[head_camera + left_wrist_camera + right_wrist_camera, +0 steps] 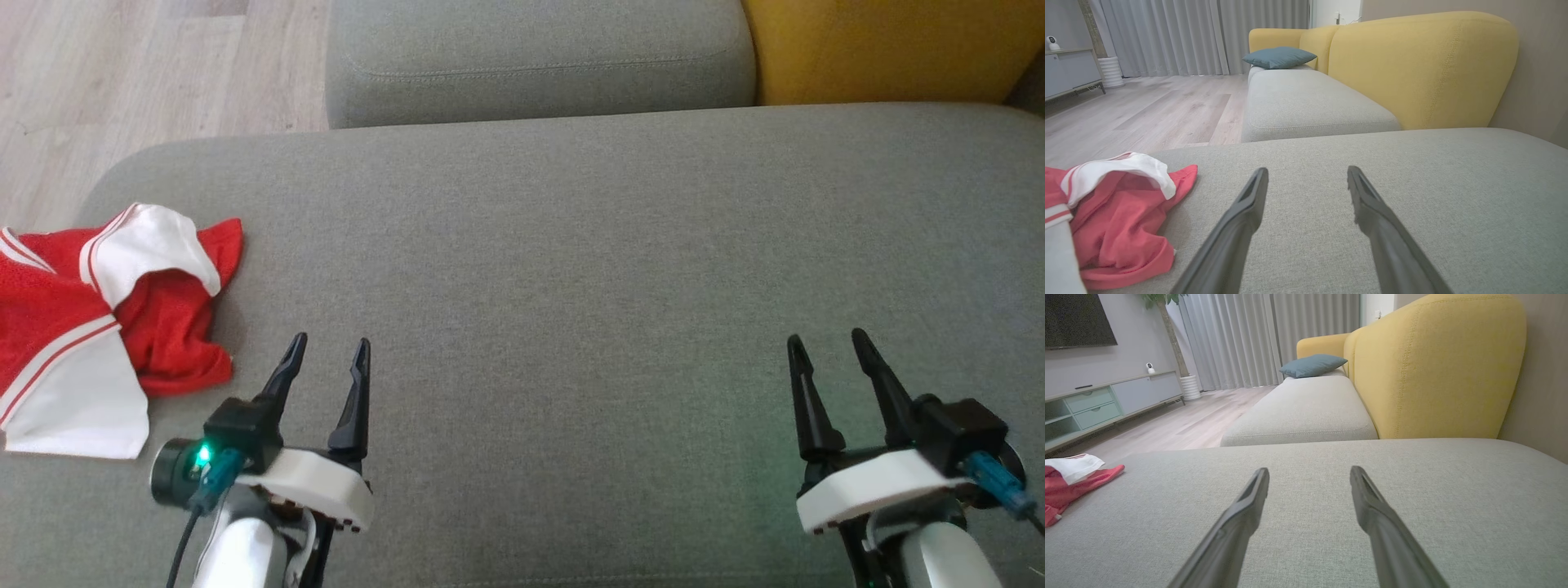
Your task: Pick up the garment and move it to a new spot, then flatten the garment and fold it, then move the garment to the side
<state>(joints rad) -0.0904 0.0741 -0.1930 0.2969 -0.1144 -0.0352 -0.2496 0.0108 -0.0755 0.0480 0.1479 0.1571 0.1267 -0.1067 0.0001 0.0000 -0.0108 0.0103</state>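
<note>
Closest to me is the left claw (332, 340), fingers spread apart with nothing between them, over the grey seat (571, 245). The right claw (824, 336) stands the same way (apart, empty), well off to the left claw's right.

The garment (49, 302) lies crumpled on the seat just left of the left claw, near its fingers but not touching them, and far from the right claw. What I can see of it runs roughly along the line of the left claw's fingers, white panel at the near end, a red corner pointing away and slightly toward the claw's side. Its left part is cut off at the picture's edge, so I can't settle its true long axis. From the left wrist it (1118, 220) shows low and left of the fingers.
</note>
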